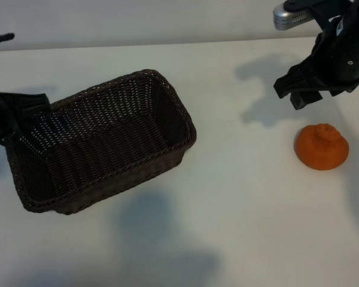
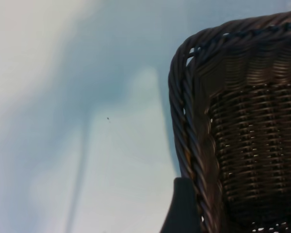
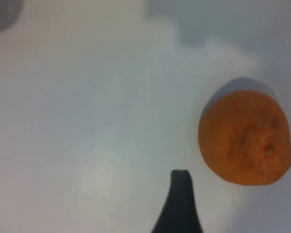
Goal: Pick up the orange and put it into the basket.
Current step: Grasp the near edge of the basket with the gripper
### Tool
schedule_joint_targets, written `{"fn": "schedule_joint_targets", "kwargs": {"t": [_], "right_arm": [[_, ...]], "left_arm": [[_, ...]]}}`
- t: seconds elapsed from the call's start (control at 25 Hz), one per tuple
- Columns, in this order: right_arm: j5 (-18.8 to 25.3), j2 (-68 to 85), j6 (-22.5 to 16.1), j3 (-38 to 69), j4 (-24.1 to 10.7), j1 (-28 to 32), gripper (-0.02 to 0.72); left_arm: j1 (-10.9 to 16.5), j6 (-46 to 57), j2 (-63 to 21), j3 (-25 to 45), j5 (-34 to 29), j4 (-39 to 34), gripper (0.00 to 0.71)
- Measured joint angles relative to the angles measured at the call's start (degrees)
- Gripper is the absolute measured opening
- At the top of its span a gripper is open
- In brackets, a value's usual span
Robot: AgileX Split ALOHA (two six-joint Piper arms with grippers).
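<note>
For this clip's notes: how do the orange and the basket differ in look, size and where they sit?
The orange is small, round and bright with a matte skin; the basket is large, rectangular, dark brown and woven. The orange is solid with a knob on top; the basket is hollow and holds nothing. The orange lies below the right hand; the basket sits beside the left hand. Both rest on the white table, untouched.

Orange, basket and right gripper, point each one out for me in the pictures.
orange [image 1: 321,147]: exterior view, middle of its skin, below the knob.
basket [image 1: 180,112]: exterior view, braided rim on the side nearest the orange.
right gripper [image 1: 300,88]: exterior view, between its open fingertips.
</note>
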State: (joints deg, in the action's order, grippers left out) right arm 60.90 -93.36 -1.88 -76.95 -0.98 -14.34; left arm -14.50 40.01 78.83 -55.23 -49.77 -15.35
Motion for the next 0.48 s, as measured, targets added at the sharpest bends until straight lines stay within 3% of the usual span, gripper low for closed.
{"fn": "schedule_joint_targets", "kwargs": {"t": [0.2, 0.48], "right_arm": [[0.25, 0.00, 0.00, 0.00, 0.04, 0.00, 0.572], [0.43, 0.00, -0.05, 0.00, 0.98, 0.00, 0.572]], "left_arm": [[3.59, -0.06, 1.49, 4.15, 5.25, 4.90, 0.590], [4.00, -0.23, 3.93, 8.79, 10.72, 6.65, 0.590]]}}
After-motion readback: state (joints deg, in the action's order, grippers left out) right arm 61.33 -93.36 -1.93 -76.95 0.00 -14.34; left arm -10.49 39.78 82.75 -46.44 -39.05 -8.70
